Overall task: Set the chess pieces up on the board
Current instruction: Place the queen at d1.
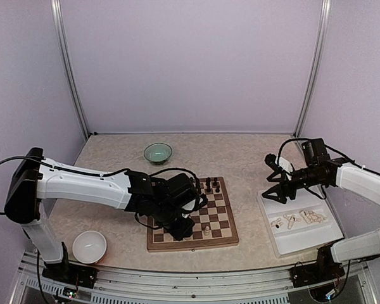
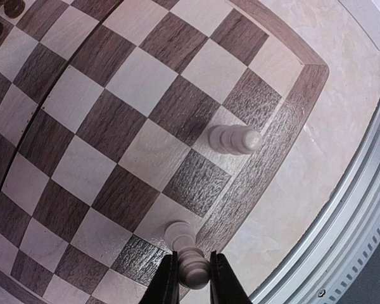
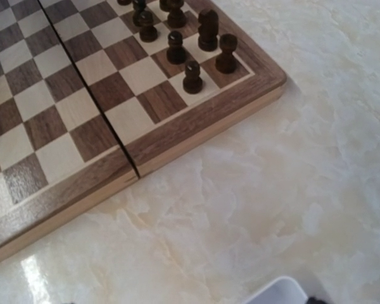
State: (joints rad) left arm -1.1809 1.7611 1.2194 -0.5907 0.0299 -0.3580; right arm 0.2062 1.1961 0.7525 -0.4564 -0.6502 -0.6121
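My left gripper is pinched narrowly on the head of a cream piece. Its base sits on a pale square in the edge row of the board. A second cream piece stands in the same row, one dark square between them. My right gripper hangs spread wide and empty over the far left corner of the tray, where other cream pieces lie. Dark pieces stand at the board's far right corner.
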